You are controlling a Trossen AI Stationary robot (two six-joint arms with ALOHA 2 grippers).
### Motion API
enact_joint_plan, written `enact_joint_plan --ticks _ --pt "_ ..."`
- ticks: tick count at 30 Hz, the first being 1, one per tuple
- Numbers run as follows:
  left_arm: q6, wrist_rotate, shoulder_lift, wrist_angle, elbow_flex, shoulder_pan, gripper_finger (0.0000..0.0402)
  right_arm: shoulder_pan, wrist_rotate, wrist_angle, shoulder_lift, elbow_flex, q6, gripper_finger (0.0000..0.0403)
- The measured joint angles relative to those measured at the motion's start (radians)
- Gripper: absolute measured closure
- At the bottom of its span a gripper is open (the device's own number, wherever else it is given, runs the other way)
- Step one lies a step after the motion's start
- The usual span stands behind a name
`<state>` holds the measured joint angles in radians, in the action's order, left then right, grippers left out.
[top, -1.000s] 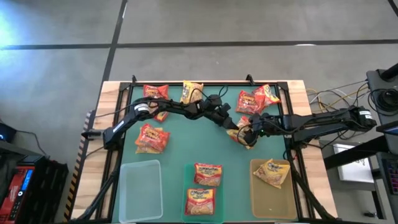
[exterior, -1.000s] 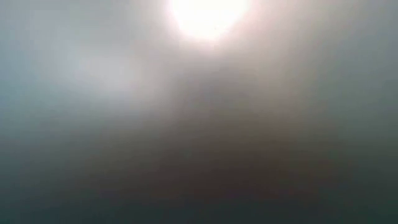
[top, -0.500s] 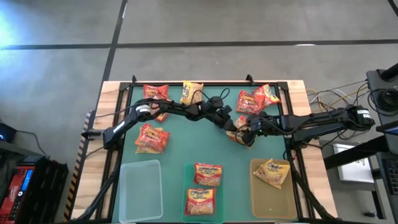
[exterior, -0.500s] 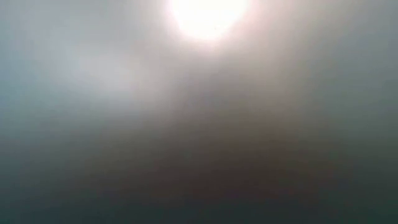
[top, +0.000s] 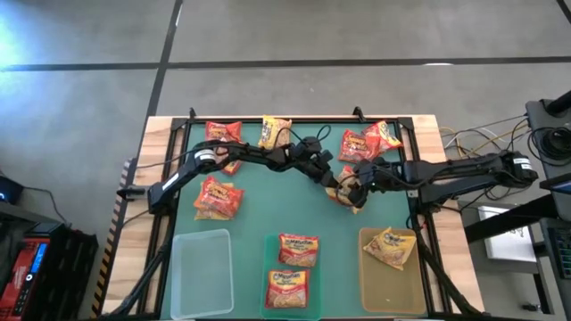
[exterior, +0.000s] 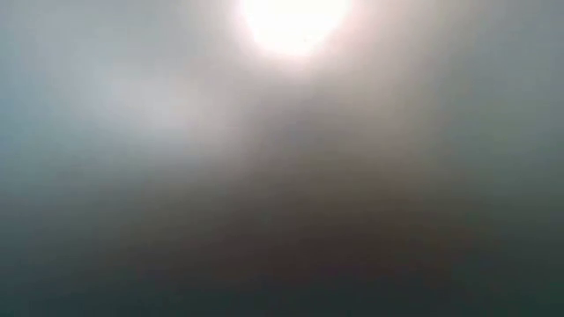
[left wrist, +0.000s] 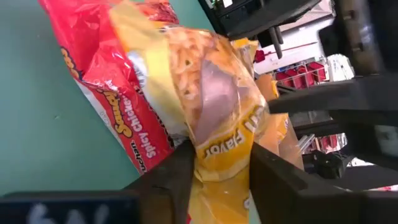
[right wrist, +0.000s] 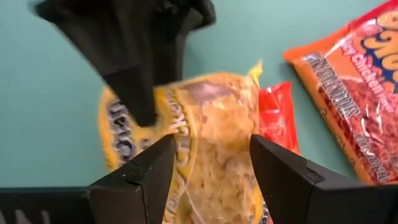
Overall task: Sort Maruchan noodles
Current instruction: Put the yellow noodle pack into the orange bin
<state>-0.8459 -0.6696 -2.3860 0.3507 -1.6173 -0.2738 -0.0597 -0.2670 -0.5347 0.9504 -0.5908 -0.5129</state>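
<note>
The green-topped table (top: 259, 227) with its pale wooden edge fills the middle of the room, and the level camera at its edge gives only a grey haze with a bright glare, so nothing can be read there.

Three shallow rectangular bins sit along the near edge: a clear one (top: 201, 267) on the left, a middle one (top: 268, 267) holding two orange-red crinkly packets, and an amber one (top: 385, 285) on the right holding one yellow packet (top: 390, 247).

The long dark left arm (top: 223, 159) reaches in a low arc from the left side toward the table's centre; the dark right arm (top: 455, 174) stretches almost flat from the right to meet it. Both tools converge on the same spot.

There a yellow crinkly plastic noodle packet (left wrist: 217, 118) is held at both ends, lying over a red packet (left wrist: 99, 81) whose far part it hides. The left gripper (left wrist: 217, 171) has its two dark fingers pinched on the packet's end, the film bulging between them. The right gripper (right wrist: 211, 162) has its fingers either side of the other end, pressed against the film. From above the packet is mostly covered by the two tools, so its long axis is hard to judge.

Other red and yellow packets lie scattered along the far edge.
</note>
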Motion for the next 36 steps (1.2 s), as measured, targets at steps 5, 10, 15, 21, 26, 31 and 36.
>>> enact_joint_plan --ticks 5,10,15,21,26,31,36 --pt "0.024 0.000 0.000 0.003 -0.004 -0.011 0.0359 0.000 0.076 -0.076 -0.011 -0.054 -0.041 0.0204" --pt "0.052 -0.003 0.000 0.012 -0.004 -0.024 0.0398 0.000 0.092 -0.253 -0.022 -0.130 -0.106 0.0204" --pt "0.089 -0.029 0.000 0.011 -0.003 -0.030 0.0401 0.000 0.093 -0.410 -0.034 -0.178 -0.198 0.0204" --pt "0.142 -0.056 0.000 0.012 -0.002 -0.030 0.0402 0.002 0.120 -0.476 -0.039 -0.157 -0.316 0.0204" --pt "0.159 -0.098 0.000 0.012 0.002 -0.036 0.0402 0.002 0.110 -0.481 -0.039 -0.124 -0.363 0.0204" --pt "0.176 -0.154 0.000 0.007 0.003 -0.049 0.0401 0.004 0.110 -0.527 -0.037 -0.100 -0.408 0.0204" --pt "0.203 -0.167 0.000 0.008 0.000 -0.077 0.0401 0.009 0.110 -0.522 -0.037 -0.064 -0.489 0.0204"
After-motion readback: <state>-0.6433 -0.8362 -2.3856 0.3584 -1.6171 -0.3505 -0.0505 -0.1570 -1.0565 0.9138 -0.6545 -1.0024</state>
